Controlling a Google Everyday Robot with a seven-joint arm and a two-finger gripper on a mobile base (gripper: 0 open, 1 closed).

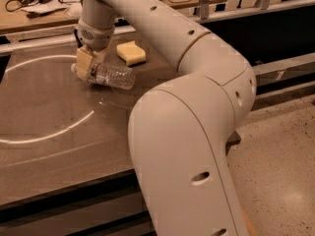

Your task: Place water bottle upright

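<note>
Lying water bottle (pixel 114 75), gripper (pixel 85 66) at neck

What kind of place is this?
Probably a robotics lab or workshop: a wooden bench with cables behind, a speckled floor, and a dark worktable where the gripper is at a lying water bottle.

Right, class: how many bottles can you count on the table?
1. The water bottle lies on its side on the table, near the yellow sponge, with the gripper at one end. The arm may hide others.
</note>
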